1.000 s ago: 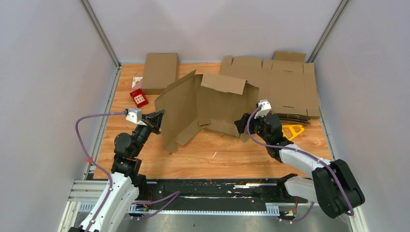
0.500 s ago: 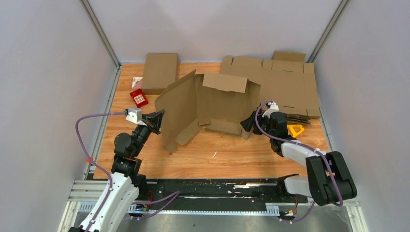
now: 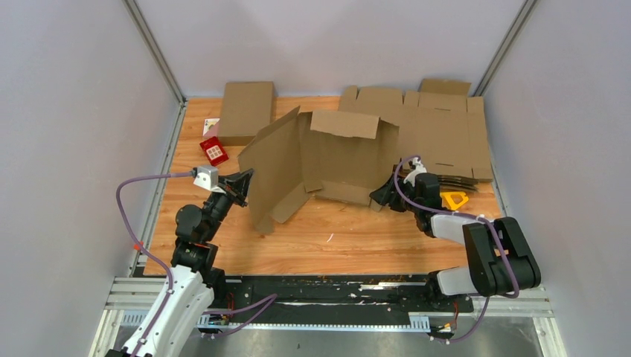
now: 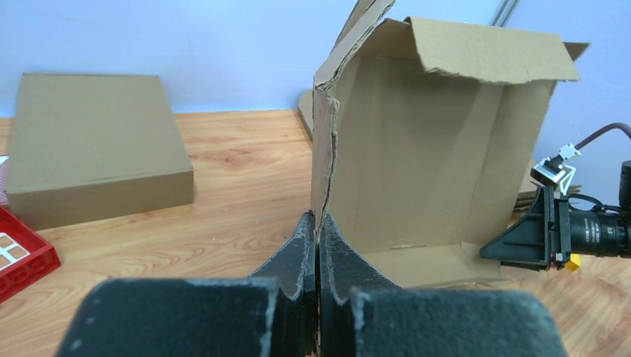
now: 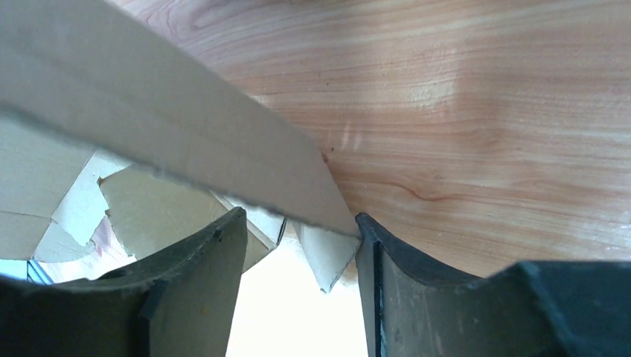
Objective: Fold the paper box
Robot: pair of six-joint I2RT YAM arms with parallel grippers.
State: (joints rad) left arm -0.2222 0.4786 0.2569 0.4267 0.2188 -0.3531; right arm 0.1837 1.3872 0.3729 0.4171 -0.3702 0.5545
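The paper box (image 3: 335, 152) stands half folded at mid-table, its walls raised and its top flap bent forward. My left gripper (image 3: 244, 183) is shut on the edge of the box's left panel; in the left wrist view the fingers (image 4: 318, 223) pinch that thin cardboard edge (image 4: 324, 149). My right gripper (image 3: 382, 195) sits low at the box's near right corner, also seen in the left wrist view (image 4: 521, 242). Its jaws (image 5: 299, 223) stand open around a cardboard corner (image 5: 324, 256) that touches the right finger, with a flap (image 5: 149, 97) lying across above.
A closed brown box (image 3: 245, 111) and a red item (image 3: 213, 151) sit at the back left. A pile of flat blanks (image 3: 443, 134) lies at the back right, with a yellow object (image 3: 452, 199) at its near edge. Grey walls enclose the table.
My right gripper has dropped lower and nearer to the box's near right corner, and its jaws have narrowed. The left gripper has stayed put.
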